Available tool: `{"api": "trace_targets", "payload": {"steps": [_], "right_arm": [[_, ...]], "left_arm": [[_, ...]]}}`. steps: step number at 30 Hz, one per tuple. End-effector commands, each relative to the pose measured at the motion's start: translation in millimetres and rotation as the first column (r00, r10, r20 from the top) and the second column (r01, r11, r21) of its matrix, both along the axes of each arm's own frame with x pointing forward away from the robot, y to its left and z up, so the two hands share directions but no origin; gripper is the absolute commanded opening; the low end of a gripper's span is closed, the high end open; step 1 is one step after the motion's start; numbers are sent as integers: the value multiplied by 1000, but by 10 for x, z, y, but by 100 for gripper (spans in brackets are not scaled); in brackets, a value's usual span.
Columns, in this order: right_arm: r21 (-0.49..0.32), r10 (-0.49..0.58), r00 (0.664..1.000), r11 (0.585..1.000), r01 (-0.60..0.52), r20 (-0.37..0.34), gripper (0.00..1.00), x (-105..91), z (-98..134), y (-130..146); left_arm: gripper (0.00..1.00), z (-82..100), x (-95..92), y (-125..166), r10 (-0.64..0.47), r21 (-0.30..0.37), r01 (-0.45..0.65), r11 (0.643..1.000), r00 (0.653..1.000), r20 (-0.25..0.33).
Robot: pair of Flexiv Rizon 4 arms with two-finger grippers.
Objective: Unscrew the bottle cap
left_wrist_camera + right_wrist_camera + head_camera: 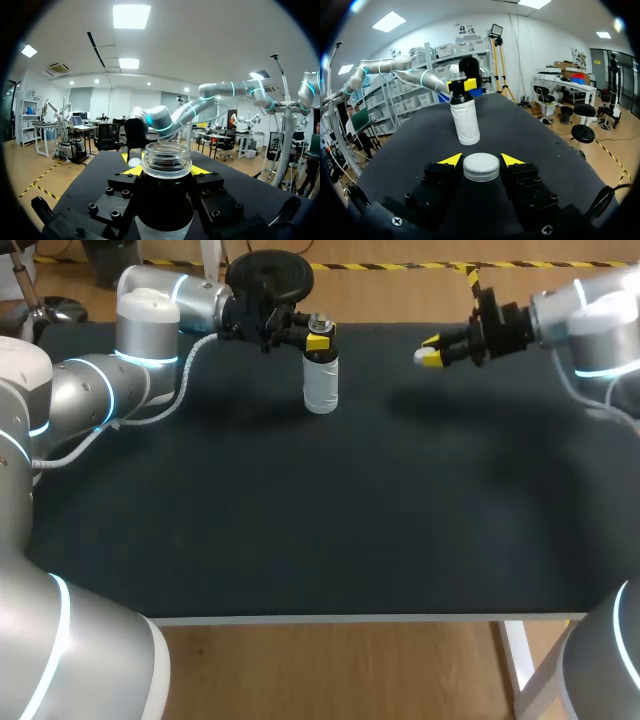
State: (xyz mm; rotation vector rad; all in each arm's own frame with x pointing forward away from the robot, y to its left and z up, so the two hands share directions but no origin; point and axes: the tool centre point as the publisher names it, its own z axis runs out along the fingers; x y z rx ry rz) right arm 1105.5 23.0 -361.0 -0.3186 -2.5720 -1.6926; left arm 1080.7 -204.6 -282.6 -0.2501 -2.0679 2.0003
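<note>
1. Head view: a white cylindrical plastic bottle [321, 383] with a dark shoulder is seen standing upright on the black-topped table [300, 530], near its far edge.
2. The bottle's neck is clamped from two sides by the yellow-tipped fingers of the left gripper [318, 340], which is brought in level from the bottle's left.
3. In the left wrist view, the bottle [165, 200] is shown with its clear threaded mouth uncovered, and the neck is held between the tips of the left gripper [166, 172].
4. A round white ribbed cap [422, 357] is held well apart from the bottle, to its right and above the table. It is pinched between the narrowly set fingers of the right gripper [432, 353].
5. In the right wrist view, the cap [481, 166] is seen flat side up, gripped between the two yellow tips of the right gripper [481, 161]. The bottle [465, 122] is seen ahead of it, with the left gripper [462, 84] closed on its neck.
</note>
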Motion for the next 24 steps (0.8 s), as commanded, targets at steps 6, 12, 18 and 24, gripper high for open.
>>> {"api": "trace_targets", "payload": {"steps": [6,12,18,24], "right_arm": [[-34,-122,992,992,123,23,0,-79,-244,-45],[-53,-140,990,989,140,6,55,-90,-359,-107],[-47,-158,987,986,158,2,100,-76,-322,-130],[-25,-175,984,984,176,11,100,-68,-252,-138]], "left_arm": [[0,-35,70,-2,-223,-17,223,975,975,-8],[0,-35,70,-2,-223,-17,223,975,975,-8],[0,-35,70,-2,-223,-17,223,975,975,-8],[0,-35,70,-2,-223,-17,223,975,975,-8]]}}
